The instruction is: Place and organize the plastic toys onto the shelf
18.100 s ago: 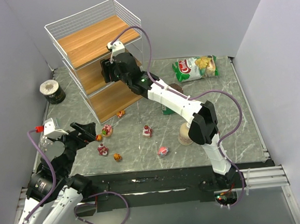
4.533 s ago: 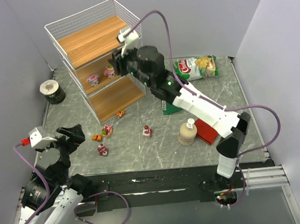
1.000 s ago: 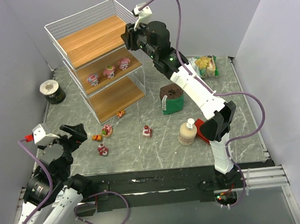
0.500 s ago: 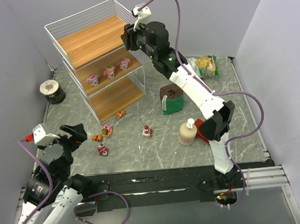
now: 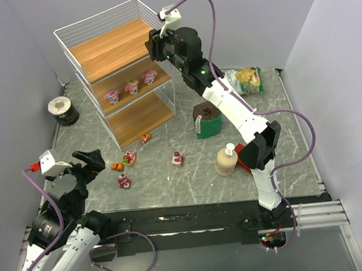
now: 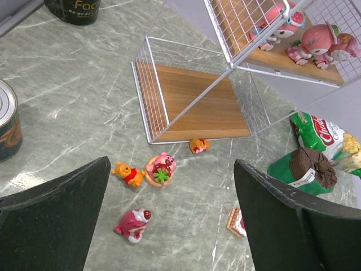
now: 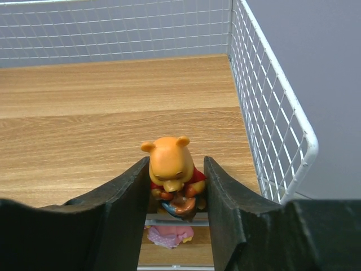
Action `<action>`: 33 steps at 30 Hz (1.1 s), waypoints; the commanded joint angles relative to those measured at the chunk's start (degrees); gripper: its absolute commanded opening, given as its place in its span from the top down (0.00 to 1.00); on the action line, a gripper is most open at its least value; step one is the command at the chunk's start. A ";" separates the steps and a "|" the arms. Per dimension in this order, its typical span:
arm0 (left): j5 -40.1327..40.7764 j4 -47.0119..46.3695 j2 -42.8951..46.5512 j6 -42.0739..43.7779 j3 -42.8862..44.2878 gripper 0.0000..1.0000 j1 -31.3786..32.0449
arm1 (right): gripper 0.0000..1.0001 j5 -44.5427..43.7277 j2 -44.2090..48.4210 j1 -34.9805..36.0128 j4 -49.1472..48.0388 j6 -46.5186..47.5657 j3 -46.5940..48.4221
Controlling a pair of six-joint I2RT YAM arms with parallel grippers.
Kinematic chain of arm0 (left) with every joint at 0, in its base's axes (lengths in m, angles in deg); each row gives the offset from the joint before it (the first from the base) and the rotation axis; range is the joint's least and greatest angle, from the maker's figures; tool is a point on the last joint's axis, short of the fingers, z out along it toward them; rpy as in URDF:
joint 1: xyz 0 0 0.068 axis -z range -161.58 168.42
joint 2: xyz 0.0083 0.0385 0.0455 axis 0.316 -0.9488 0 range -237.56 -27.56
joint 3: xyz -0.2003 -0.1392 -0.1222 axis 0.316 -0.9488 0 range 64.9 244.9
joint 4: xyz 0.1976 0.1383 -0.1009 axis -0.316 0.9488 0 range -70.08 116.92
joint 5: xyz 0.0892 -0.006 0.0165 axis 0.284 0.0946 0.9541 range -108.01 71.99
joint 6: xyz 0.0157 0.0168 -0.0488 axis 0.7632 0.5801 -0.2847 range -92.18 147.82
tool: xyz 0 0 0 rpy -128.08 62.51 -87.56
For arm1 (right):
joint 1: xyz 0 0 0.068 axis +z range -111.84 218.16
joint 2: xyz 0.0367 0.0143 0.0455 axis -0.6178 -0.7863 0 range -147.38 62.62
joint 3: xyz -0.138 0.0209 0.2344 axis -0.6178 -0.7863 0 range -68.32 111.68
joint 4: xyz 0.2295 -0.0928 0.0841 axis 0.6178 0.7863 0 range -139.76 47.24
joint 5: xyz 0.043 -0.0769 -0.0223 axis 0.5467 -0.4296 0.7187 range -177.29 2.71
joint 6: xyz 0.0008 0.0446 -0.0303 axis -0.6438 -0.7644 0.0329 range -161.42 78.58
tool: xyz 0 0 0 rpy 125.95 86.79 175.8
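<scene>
My right gripper (image 7: pixel 176 176) is shut on an orange-yellow bear toy (image 7: pixel 171 164) at the front right corner of the shelf's top tier (image 7: pixel 113 113). A pink toy (image 7: pixel 169 234) shows on the tier below. Three pink toys (image 5: pixel 131 86) stand in a row on the middle tier of the shelf (image 5: pixel 108 47). My left gripper (image 6: pixel 172 166) hangs open above the table. Under it lie a yellow bear toy (image 6: pixel 128 173), a pink strawberry toy (image 6: pixel 161 168), a red toy (image 6: pixel 132 223), a small orange toy (image 6: pixel 198 145) and a cake toy (image 6: pixel 235 221).
A dark can (image 5: pixel 62 110) stands left of the shelf. A chips bag (image 5: pixel 242 80) lies at the back right. A green packet (image 5: pixel 206 119), a cream bottle (image 5: pixel 227 160) and a red box (image 5: pixel 246 166) sit to the right of the loose toys.
Over the last second the right arm has edged slightly left at the top tier with the bear toy. Earlier it put a third pink toy on the middle tier. The left arm is still.
</scene>
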 commanded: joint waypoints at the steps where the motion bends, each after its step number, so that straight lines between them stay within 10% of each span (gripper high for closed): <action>1: 0.95 -0.87 0.40 0.07 0.12 0.04 0.07 | 0.52 -0.38 -1.78 -0.25 -2.08 -0.31 0.64; 14: 1.13 -0.78 0.31 -0.02 0.12 0.04 0.07 | 0.53 -0.47 -3.46 -0.17 -4.10 0.57 0.99; 22: 1.13 -0.78 0.40 -0.10 0.12 0.04 0.07 | 0.20 0.24 2.08 0.27 -6.56 1.01 -5.51; 33: 0.95 -0.87 0.57 -0.02 0.12 0.03 0.07 | 0.13 -0.21 8.05 0.63 -6.03 0.31 -9.45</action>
